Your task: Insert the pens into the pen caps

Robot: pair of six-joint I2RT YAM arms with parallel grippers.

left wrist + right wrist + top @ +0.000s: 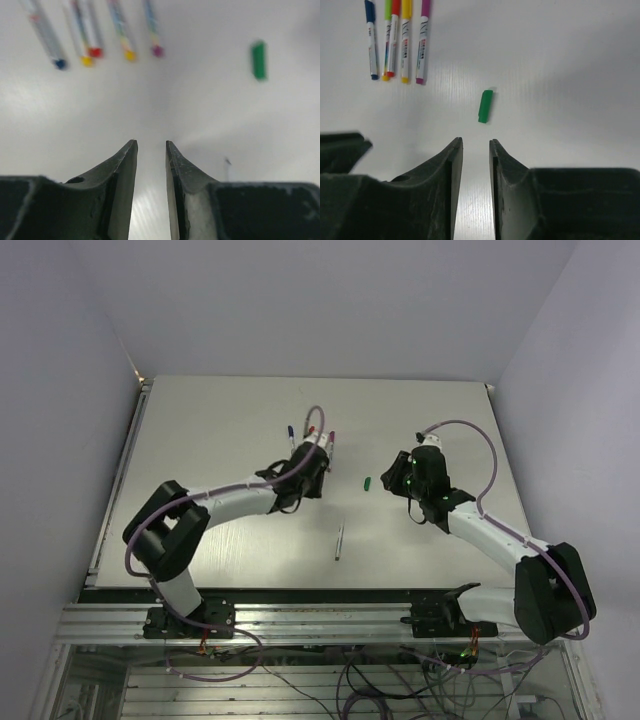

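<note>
Right gripper [475,142], jaws narrowly parted and empty, faces green cap [485,105]: widen first, then straddle its narrow sides.

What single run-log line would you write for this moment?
left jaws: narrowly apart, empty | right jaws: same | green cap: loose | pen row: side by side | lone pen: lying apart

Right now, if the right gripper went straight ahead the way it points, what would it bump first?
Probably the green cap, lying alone just ahead of the right gripper. The capped pens sit in a row off to the left, out of its line. Depth is hard to judge.
</note>
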